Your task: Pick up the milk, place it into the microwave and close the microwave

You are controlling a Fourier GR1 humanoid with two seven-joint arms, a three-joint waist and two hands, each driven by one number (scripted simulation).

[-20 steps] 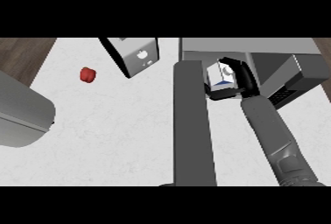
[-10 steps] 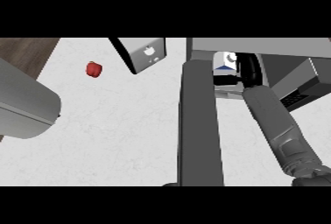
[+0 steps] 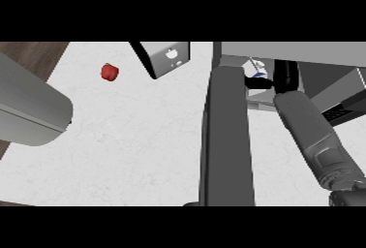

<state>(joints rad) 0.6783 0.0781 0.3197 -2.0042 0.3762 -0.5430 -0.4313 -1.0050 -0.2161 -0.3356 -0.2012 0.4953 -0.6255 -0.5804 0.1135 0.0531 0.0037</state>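
Inside the open microwave [image 3: 286, 51], right robot hand [image 3: 284, 77] curls around the milk [image 3: 257, 72]; releasing, withdrawing, then closing the door [image 3: 227, 140] likely follows.

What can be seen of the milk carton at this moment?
Only a small part of the milk carton shows: a white body with a blue patch low on its side, near the view's top just under the microwave's grey top edge, so it sits at or inside the opening. The right hand, black, is curled against its right side and hides much of it. The open door stands edge-on just left of it. Whether its base rests on the microwave floor cannot be told.
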